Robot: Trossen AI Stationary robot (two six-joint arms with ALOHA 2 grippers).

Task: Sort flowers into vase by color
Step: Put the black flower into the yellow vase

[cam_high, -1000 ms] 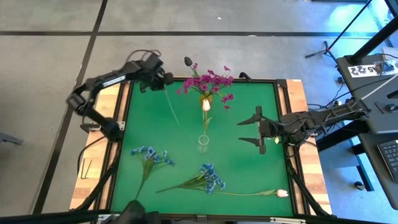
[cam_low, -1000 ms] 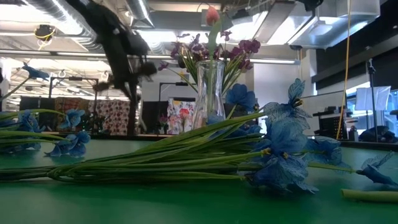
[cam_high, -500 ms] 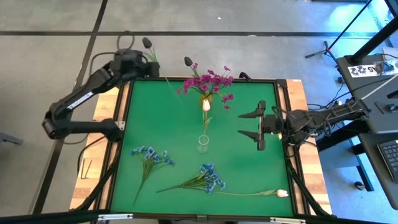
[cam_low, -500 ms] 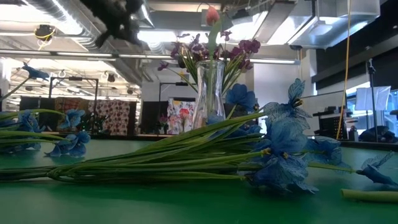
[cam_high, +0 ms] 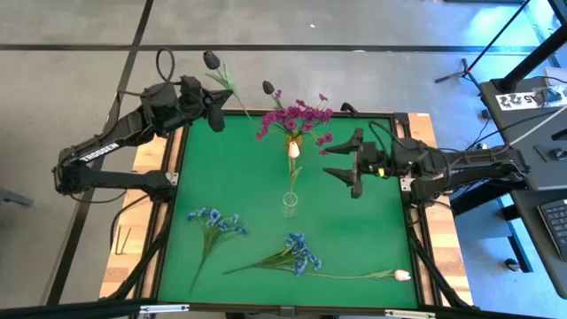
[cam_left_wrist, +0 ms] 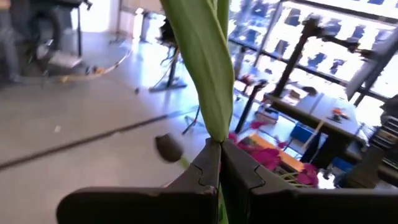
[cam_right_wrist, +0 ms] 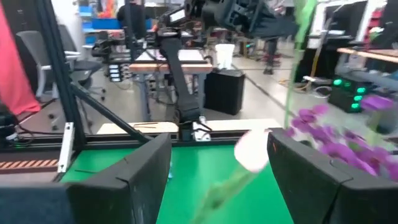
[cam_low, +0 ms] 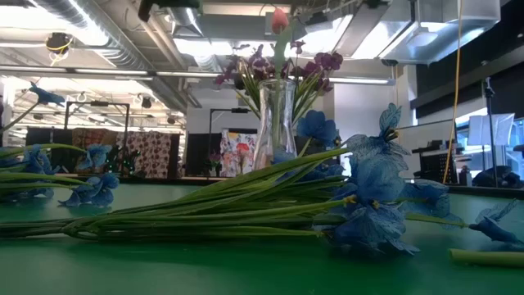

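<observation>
My left gripper (cam_high: 215, 108) hangs above the table's far left corner, shut on a near-black tulip (cam_high: 211, 60) whose bud reaches out past the far edge. At the far middle, magenta sprays (cam_high: 297, 120) and a second dark bud (cam_high: 267, 87) stand in a glass vase (cam_low: 276, 123). A pale pink bud (cam_high: 293, 149) rises from a clear vase (cam_high: 290, 205). My right gripper (cam_high: 351, 165) is open just right of the vases and points at them with nothing between its fingers. Two blue sprays (cam_high: 215, 221) (cam_high: 301, 252) and a pale pink tulip (cam_high: 403, 276) lie flat near the front. My left gripper pinches the tulip's green stem at the base of its long leaf (cam_left_wrist: 214, 138) between its two shut fingertips. The fingers reach out about level from the table's left side. The leaf stands up out of the fingers, and the flower is lifted clear of the table.
A green mat (cam_high: 221, 168) covers the table, with wooden edges at its left (cam_high: 151, 151) and right (cam_high: 423, 133). The long stems of the blue sprays (cam_low: 205, 215) stretch across the near part of the mat. Bare mat lies between the vases and both arms.
My left gripper has risen and drawn back toward the table's far left corner, tipping from pointing down to about level and rolling. The tulip has swung with it, so its bud now lies beyond the far edge. My right gripper, still open, has moved left toward the vases.
</observation>
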